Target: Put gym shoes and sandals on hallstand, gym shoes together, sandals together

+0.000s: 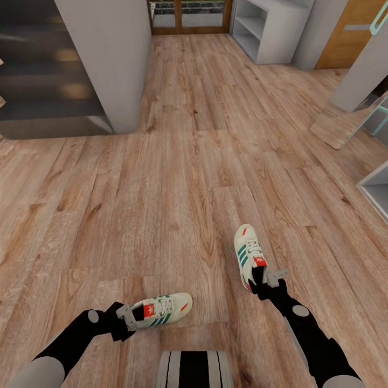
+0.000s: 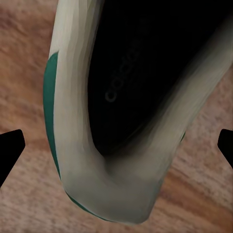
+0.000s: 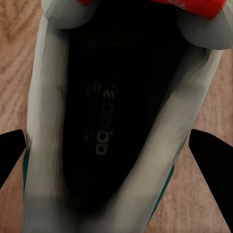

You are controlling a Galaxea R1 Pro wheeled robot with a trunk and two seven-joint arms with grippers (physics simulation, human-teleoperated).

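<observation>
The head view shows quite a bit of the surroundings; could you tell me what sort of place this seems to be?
Probably a home corridor or entrance hall: wood-plank floor, a pale shelving unit beside a wood-framed glazed door at the far end, and a dark shelf rack to the left.

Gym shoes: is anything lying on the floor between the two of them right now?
No. In the head view only bare corridor floor separates the left gym shoe from the right gym shoe.
</observation>
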